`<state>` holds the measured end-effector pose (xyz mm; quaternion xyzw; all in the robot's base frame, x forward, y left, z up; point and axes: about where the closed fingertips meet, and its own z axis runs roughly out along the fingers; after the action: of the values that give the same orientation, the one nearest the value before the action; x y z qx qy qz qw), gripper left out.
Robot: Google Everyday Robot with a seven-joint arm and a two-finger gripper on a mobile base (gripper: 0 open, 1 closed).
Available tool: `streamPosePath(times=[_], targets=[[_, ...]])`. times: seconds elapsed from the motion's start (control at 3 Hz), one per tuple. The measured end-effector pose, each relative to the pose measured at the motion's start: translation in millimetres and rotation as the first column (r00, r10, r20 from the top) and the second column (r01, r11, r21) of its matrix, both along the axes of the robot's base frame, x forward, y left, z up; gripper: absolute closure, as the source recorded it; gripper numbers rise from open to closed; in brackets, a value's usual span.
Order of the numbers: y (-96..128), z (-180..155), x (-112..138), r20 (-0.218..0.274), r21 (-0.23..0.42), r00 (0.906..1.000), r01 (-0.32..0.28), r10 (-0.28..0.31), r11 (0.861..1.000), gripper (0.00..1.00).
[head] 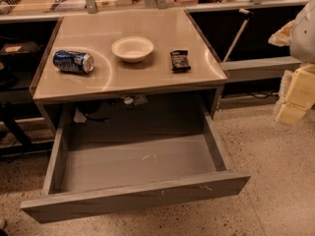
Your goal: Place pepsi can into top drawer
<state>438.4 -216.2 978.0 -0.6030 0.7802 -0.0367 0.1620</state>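
The pepsi can (73, 61) is blue with silver ends and lies on its side at the left of the grey tabletop (147, 80). The top drawer (135, 168) is pulled out wide below the table, and its grey bottom is bare apart from a few small white and dark items at the back. My gripper (294, 98) hangs at the right edge of the view, off the table's right side, higher than the tabletop. It is far from the can and holds nothing that I can see.
A white bowl (132, 48) stands at the middle of the tabletop. A dark snack packet (180, 60) lies to its right. A counter with clutter runs along the back. Speckled floor surrounds the drawer front.
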Motion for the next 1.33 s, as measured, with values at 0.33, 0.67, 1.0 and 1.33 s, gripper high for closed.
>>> streamPosePath(times=[0.33, 0.67, 1.0, 1.33], targets=[[10, 5, 3, 0.010, 0.001, 0.9999, -0.010, 0.010, 1.000, 0.00], [37, 8, 13, 0.008, 0.003, 0.9985, -0.054, 0.054, 0.999, 0.00], [72, 8, 35, 0.009, 0.008, 0.9951, -0.099, 0.099, 0.995, 0.00], [72, 8, 35, 0.009, 0.008, 0.9951, -0.099, 0.099, 0.995, 0.00]])
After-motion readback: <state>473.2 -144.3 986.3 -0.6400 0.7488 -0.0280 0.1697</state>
